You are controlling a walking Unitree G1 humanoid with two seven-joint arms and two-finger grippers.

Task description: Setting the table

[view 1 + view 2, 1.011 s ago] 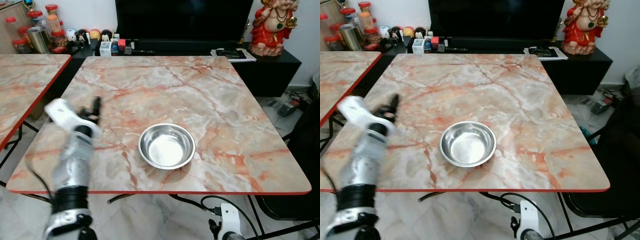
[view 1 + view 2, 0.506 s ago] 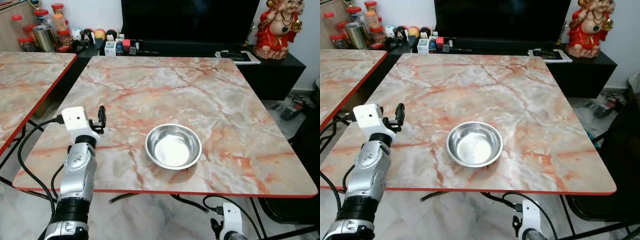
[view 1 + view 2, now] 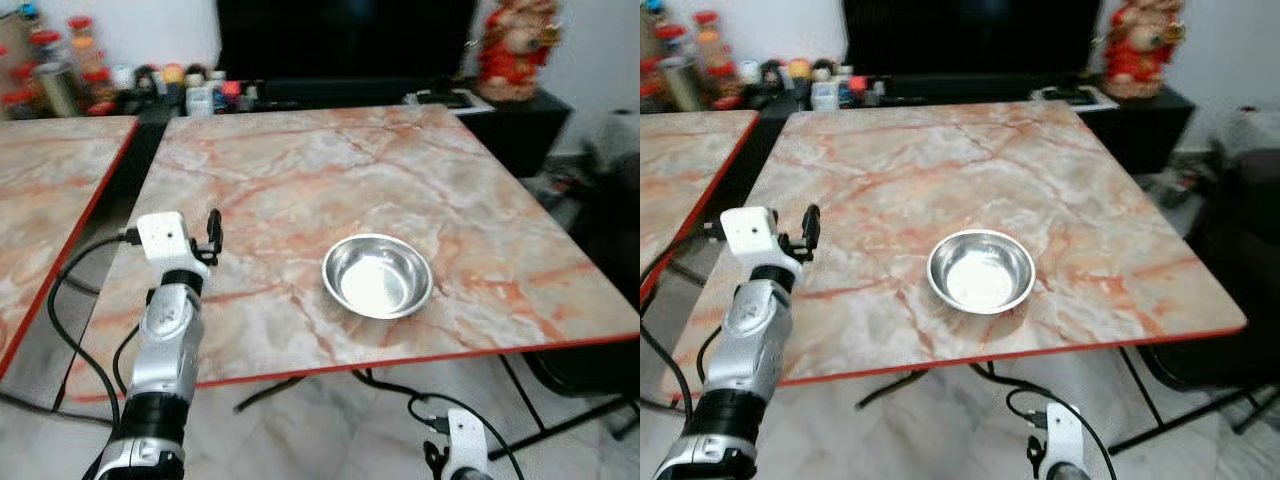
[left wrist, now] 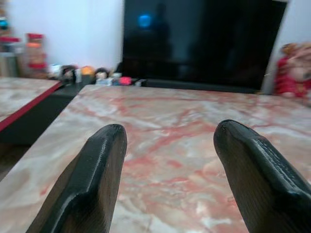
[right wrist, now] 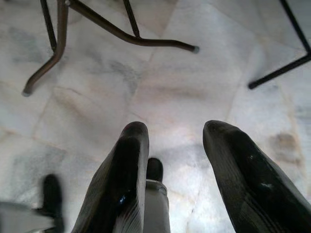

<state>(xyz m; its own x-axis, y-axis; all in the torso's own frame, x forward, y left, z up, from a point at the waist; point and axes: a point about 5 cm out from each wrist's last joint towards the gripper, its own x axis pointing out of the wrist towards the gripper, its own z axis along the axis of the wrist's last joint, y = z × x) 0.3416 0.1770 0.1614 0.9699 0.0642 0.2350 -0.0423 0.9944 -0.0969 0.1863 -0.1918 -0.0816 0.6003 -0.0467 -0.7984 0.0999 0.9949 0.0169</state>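
Low at the left of the left eye frame, left gripper [image 3: 211, 232] raised over the near-left part of the table [image 3: 330, 170], black fingers [image 4: 92, 184] spread wide apart with nothing between them, pointing across the marble top toward the TV [image 4: 204, 41]. Silver arm [image 3: 165, 345] rising from the lower-left corner, black cable [image 3: 70, 290] looping off its white wrist block. Further right, near mid-frame, bowl [image 3: 378, 276], steel, upright, empty, resting on the table close to its near edge and well apart from the left gripper. At the frame's far left, second table [image 3: 45, 190] with the same marble top and red rim, separated by a gap. Along the top of the frame, dark cabinet [image 3: 520, 110] with jars [image 3: 60, 65] at upper left, small figurines [image 3: 175, 75] beside them, and a blurred red statue [image 3: 510, 45] at upper right. At bottom centre-right, right gripper [image 5: 170, 170] hanging idle below table height, fingers parted and holding nothing, aimed down at the pale floor [image 5: 184, 92] near the dark table legs [image 5: 112, 31].
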